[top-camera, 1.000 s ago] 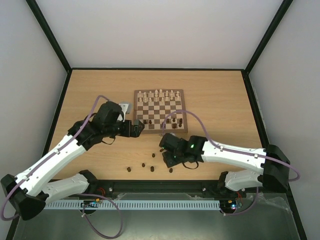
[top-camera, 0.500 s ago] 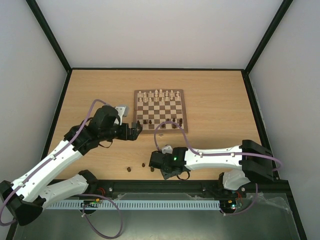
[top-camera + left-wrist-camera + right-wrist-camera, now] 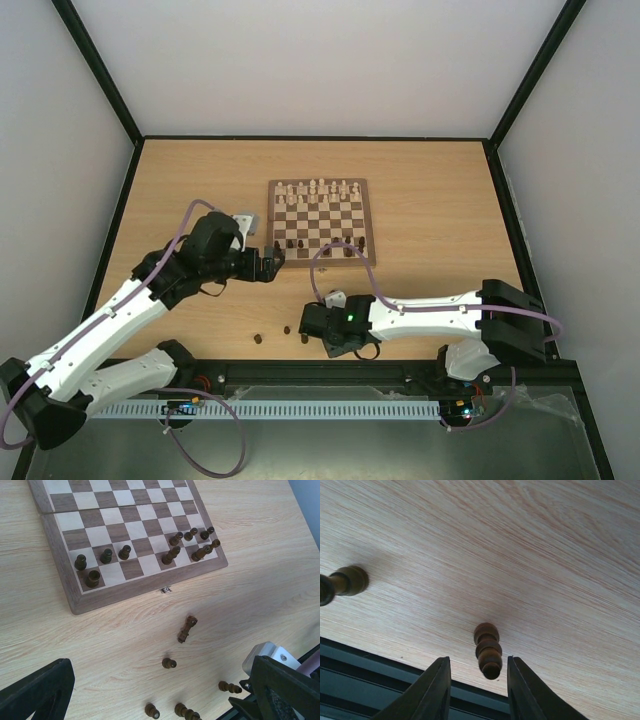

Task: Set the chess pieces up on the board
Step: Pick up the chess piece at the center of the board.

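Note:
The board [image 3: 318, 224] lies at the table's centre, cream-white pieces on its far rows and several dark chess pieces [image 3: 291, 243] on its near rows. In the left wrist view the board [image 3: 120, 527] holds dark pieces [image 3: 106, 556] in two groups, and several more lie loose on the table [image 3: 187, 629]. My left gripper [image 3: 277, 259] hovers open and empty off the board's near left corner. My right gripper [image 3: 479, 680] is open, low at the table's front edge, with one dark piece [image 3: 488, 651] standing just beyond and between its fingertips, untouched.
Three loose dark pieces [image 3: 286, 328] lie left of my right gripper [image 3: 337, 347] near the front edge. Another dark piece [image 3: 342, 582] stands left of the right fingers. The dark front rail [image 3: 380, 680] runs right under the right gripper.
Over the last second my right arm swung left and toward the front edge, coming down over a loose dark piece. My left gripper shifted slightly. Little has moved in the last half second.

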Robot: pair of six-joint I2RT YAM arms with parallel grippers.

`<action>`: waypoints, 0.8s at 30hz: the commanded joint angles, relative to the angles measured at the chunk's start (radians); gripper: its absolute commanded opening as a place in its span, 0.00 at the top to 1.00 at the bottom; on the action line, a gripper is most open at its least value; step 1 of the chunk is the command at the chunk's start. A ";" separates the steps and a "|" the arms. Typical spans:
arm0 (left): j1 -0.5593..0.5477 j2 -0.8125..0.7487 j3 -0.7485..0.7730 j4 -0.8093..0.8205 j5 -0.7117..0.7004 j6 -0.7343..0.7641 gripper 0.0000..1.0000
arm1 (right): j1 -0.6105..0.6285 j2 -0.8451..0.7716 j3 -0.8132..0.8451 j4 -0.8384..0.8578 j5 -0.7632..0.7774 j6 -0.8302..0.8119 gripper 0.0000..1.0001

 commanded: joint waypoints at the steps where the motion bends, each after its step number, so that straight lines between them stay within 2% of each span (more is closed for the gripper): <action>1: -0.001 0.010 0.003 0.018 0.008 0.007 0.01 | -0.017 -0.016 -0.039 -0.017 0.009 0.011 0.70; 7: -0.001 0.024 0.007 0.025 0.017 0.007 0.01 | -0.031 -0.028 -0.067 0.006 -0.003 -0.004 0.73; 17: -0.001 0.038 0.010 0.028 0.023 0.002 0.00 | -0.047 -0.040 -0.062 0.038 -0.008 -0.045 0.89; 24: -0.002 0.056 0.029 0.030 0.022 0.007 0.01 | -0.119 -0.075 0.103 -0.107 0.056 -0.151 0.92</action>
